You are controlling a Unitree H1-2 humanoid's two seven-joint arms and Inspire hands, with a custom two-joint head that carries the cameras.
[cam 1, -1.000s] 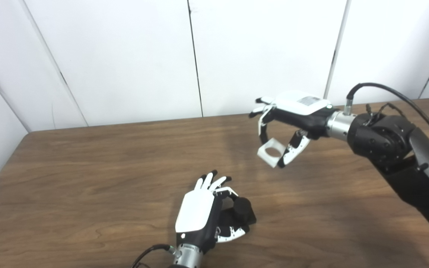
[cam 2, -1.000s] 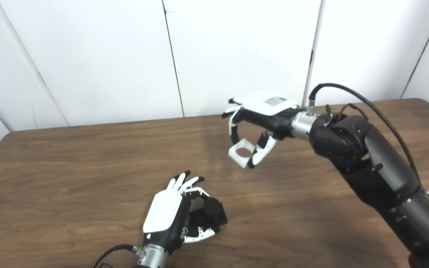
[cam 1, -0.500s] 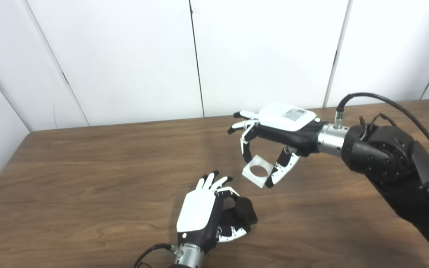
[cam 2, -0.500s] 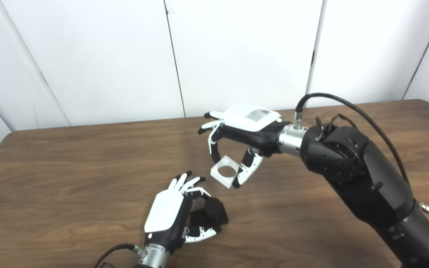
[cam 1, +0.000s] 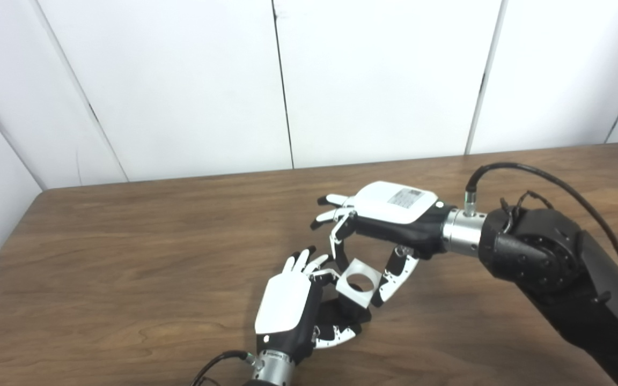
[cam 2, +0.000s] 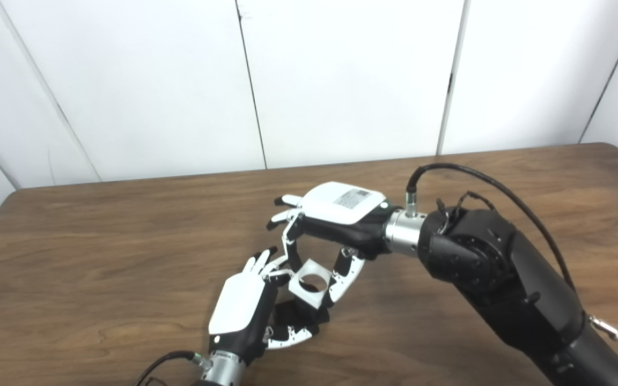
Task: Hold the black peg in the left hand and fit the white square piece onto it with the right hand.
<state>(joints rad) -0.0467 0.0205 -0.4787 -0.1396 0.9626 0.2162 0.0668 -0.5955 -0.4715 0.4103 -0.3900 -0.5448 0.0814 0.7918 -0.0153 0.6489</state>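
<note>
My left hand (cam 1: pixel 287 306) rests low on the table (cam 1: pixel 126 257) near the front edge, shut on the black peg (cam 1: pixel 347 312). Most of the peg is hidden behind the white piece. The white square piece (cam 1: pixel 358 282) has a round hole in its middle and is pinched between thumb and fingers of my right hand (cam 1: pixel 389 214). That hand reaches in from the right and holds the piece right over the peg's top; whether they touch I cannot tell. In the right eye view the piece (cam 2: pixel 310 287) sits beside the left hand's fingertips (cam 2: pixel 266 257).
The brown wooden table has nothing else on it. White wall panels (cam 1: pixel 287 80) stand behind its far edge. My right forearm (cam 1: pixel 556 268) with its black cable (cam 1: pixel 529 170) crosses the right half of the table.
My right hand has come toward me and to the left with the white piece, from the back right to just over the peg. The left hand has stayed put.
</note>
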